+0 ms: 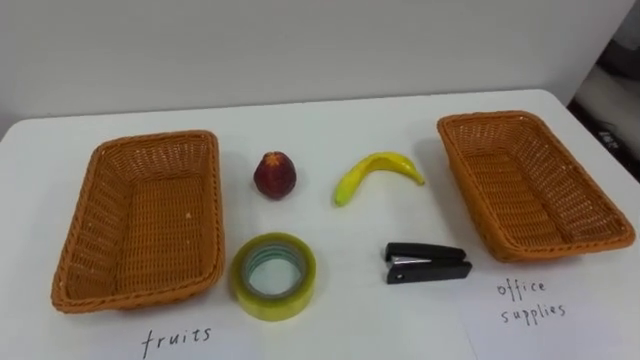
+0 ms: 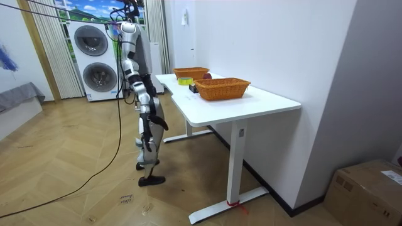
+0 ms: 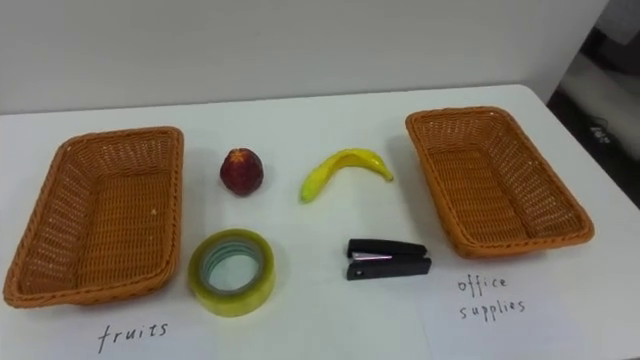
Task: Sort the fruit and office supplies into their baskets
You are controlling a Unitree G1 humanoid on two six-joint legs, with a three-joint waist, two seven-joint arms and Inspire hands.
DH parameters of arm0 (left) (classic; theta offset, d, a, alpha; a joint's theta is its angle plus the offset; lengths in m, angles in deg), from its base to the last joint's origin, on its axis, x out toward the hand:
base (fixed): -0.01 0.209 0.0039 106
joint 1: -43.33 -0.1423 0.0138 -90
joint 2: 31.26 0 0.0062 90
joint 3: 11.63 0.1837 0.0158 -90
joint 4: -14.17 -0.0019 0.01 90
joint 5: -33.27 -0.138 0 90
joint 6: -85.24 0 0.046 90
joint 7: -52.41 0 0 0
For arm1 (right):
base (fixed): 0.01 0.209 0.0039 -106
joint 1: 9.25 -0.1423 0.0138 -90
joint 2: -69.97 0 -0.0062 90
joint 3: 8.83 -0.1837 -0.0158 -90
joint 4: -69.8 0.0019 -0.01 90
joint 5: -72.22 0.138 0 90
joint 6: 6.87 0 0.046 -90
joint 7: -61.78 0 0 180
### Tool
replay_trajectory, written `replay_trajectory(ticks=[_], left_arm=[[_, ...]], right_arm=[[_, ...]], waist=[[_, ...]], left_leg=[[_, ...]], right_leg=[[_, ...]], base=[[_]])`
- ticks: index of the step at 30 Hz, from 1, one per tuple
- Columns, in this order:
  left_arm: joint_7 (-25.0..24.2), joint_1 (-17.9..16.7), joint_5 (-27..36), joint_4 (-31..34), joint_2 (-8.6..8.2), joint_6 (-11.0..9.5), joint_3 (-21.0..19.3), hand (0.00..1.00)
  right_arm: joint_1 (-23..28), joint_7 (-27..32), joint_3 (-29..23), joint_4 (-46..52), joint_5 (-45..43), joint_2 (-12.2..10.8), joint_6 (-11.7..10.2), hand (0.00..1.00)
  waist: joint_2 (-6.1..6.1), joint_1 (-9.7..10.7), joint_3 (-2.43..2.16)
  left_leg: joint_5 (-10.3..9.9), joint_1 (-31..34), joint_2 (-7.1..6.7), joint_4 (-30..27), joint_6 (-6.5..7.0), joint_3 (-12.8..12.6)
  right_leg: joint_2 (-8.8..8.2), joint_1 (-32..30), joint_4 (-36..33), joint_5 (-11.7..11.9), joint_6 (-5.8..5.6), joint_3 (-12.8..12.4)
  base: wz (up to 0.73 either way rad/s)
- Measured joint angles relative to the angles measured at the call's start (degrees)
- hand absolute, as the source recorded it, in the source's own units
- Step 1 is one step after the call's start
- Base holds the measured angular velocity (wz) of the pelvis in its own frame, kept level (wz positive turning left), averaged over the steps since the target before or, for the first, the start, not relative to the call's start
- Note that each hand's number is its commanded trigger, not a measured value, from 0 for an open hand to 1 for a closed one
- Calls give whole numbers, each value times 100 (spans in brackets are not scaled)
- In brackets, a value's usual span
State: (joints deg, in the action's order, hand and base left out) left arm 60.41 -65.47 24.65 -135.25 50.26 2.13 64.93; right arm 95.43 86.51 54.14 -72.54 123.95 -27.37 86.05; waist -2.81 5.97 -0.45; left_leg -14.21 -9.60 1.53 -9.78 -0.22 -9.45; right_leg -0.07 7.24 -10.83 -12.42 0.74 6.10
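Four items lie between fruits basket (image 1: pixel 150 220) and supplies basket (image 1: pixel 530 185) on the desk (image 1: pixel 330 120): apple (image 1: pixel 274 175), banana (image 1: pixel 375 172), tape roll (image 1: pixel 273 276), stapler (image 1: pixel 428 263). The visible robot hand (image 2: pixel 149 107) grips nothing; whether the other one grips anything cannot be told.

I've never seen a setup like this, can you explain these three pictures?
A humanoid robot stands at a white table; the room picture shows it from the side. The other two pictures come from the two eyes of its head camera, looking down. On the table are a left basket and a right basket, both empty, each with a handwritten label. Between them lie a red fruit, a banana, a tape roll and a stapler. Nothing is picked up yet.
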Motion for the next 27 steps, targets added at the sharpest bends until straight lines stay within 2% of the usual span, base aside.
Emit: replay_trajectory(ticks=[1, 3, 5, 8, 13, 19, 22, 27], left_arm=[[35, -6, 1, 21, 2, -9, -14, 0], [140, -5, 9, 38, 20, -114, -105, 0], [222, -3, 17, 35, 27, -175, -107, 0], [257, -4, 11, 29, 11, -236, -108, 0], [259, -54, 0, 204, 24, -300, -106, 0], [260, -175, 2, 349, 19, -387, -102, 0], [260, -180, 2, 345, 34, -507, -102, 0], [260, -181, 5, 247, 33, -611, -99, 0]], right_arm=[[4, 91, -84, 113, 1, -1, -35, 0], [-7, 491, -193, 466, 81, 21, -283, 0], [-16, 761, -215, 638, 226, 24, -428, 0], [-32, 1231, -392, 987, 196, 19, -490, 0], [62, 1934, -409, 1948, 127, 22, -805, 0], [29, 2552, -457, 2810, -516, 39, -983, 0], [-25, 2801, -477, 3156, -756, 54, -1176, 0], [-22, 3147, -477, 3658, -1542, 55, -1258, 0]], waist=[[9, 1, 8], [-10, -3, 18], [-48, 2, 23], [-77, -4, 22], [-67, 2, 22], [-27, 3, 16], [-13, 0, 24], [-23, -31, 17]], left_leg=[[0, 2, -2, 1, 0, -1], [0, 2, -5, 10, 0, -23], [0, 5, -3, 10, 0, -55], [0, 9, -9, 14, 0, -100], [6, 115, -8, 17, 11, -99], [7, 164, -9, 16, 11, -100], [8, 184, -9, 17, 10, -102], [7, 200, -10, 22, 10, -103]], right_leg=[[1, -4, 6, 0, 0, -8], [8, -7, 9, -3, -2, -85], [12, -22, 10, -11, -2, -119], [8, -52, 13, -25, -9, -137], [11, -156, -2, -20, -12, -124], [18, -184, -1, -18, -11, -131], [20, -193, 2, -17, -10, -131], [15, -237, -45, -17, -10, -110]], base=[[-11], [-11], [-10], [-5], [0], [0], [0], [0]])
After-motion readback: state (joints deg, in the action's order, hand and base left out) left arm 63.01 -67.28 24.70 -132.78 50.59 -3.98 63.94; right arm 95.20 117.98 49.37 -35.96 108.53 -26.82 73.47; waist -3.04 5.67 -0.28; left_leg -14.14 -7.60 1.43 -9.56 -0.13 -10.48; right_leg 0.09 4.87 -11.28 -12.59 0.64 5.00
